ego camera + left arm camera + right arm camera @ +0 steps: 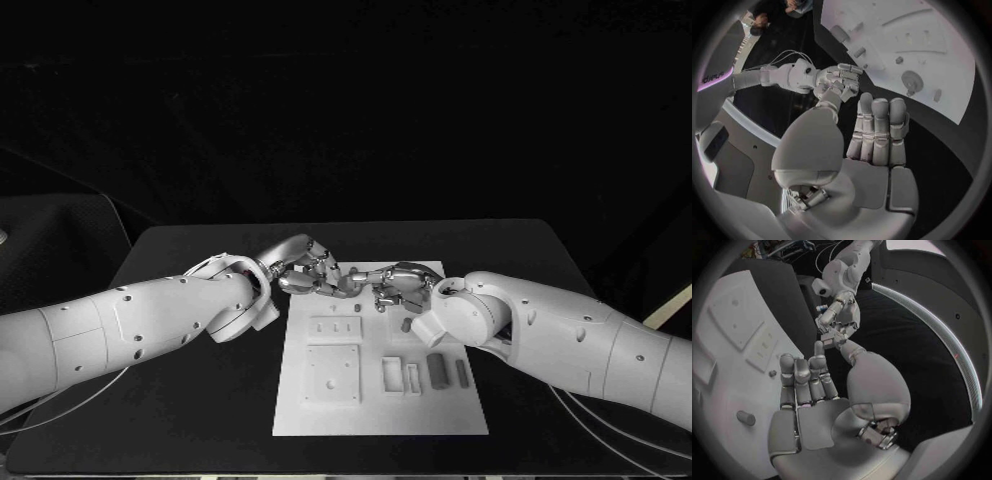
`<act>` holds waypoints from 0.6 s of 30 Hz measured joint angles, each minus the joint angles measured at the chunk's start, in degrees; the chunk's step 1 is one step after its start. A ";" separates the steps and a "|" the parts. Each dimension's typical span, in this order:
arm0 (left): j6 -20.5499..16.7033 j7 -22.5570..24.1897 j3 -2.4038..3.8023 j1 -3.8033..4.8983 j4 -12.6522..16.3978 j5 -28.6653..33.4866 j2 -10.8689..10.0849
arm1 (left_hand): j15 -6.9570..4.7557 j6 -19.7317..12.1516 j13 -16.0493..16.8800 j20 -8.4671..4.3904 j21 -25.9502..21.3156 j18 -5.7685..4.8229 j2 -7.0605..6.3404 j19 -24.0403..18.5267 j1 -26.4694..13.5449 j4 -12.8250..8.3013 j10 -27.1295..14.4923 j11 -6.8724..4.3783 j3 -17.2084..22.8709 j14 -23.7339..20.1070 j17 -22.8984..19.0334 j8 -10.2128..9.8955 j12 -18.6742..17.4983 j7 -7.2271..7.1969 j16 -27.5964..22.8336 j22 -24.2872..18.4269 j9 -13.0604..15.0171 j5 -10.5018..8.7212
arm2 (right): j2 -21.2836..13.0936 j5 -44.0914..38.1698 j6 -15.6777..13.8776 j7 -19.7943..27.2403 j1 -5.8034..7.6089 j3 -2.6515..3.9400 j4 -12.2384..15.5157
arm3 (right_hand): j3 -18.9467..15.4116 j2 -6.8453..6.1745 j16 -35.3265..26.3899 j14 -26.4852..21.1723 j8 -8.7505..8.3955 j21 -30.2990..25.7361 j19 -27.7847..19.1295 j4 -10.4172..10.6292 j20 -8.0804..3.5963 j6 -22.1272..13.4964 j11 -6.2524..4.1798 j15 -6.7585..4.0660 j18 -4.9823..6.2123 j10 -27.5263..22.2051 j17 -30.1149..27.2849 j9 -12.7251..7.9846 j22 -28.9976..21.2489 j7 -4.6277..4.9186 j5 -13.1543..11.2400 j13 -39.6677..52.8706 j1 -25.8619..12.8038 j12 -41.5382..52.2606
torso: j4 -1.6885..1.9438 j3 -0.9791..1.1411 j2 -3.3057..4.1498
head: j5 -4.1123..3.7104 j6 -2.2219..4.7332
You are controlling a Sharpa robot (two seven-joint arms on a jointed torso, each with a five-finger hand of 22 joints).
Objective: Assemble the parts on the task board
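The white task board (378, 412) lies in the middle of the black table. Small grey parts lie on its right side: two bars (437, 372) (462, 372) and a short cylinder (407, 324). My left hand (306, 270) and right hand (398, 286) meet fingertip to fingertip above the board's far edge. In the left wrist view my left hand (873, 140) has straight fingers, its thumb reaching to the right hand (839, 83). In the right wrist view my right hand (811, 390) touches the left hand (838, 322). I cannot tell whether a part sits between them.
Square raised plates (332, 376) with holes and a slotted block (392, 374) stand on the board's near half. The board (898, 40) carries a round piece (912, 80) and small pegs; a cylinder (746, 417) lies on the board (736, 340). Bare black table surrounds the board.
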 measured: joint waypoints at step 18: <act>2.06 1.17 0.00 -0.06 0.63 0.50 0.02 | -0.08 -3.92 -0.16 -0.33 0.88 -0.22 -0.26 -0.34 0.20 2.30 -2.69 0.45 1.18 -1.15 2.02 -2.19 -0.01 0.20 1.33 0.37 -0.97 0.00 | 0.00 -0.06 0.38 -0.12 -0.02 0.00 0.38 | -0.02 0.00 0.00 -0.01 0.00 0.00 0.00 -0.01 0.00 0.00 0.00 0.04 0.00 0.00 0.00 0.00 0.01 0.00 0.00 -0.04 0.00 0.00 | 0.03 -0.02 -0.02 | 0.08 -0.11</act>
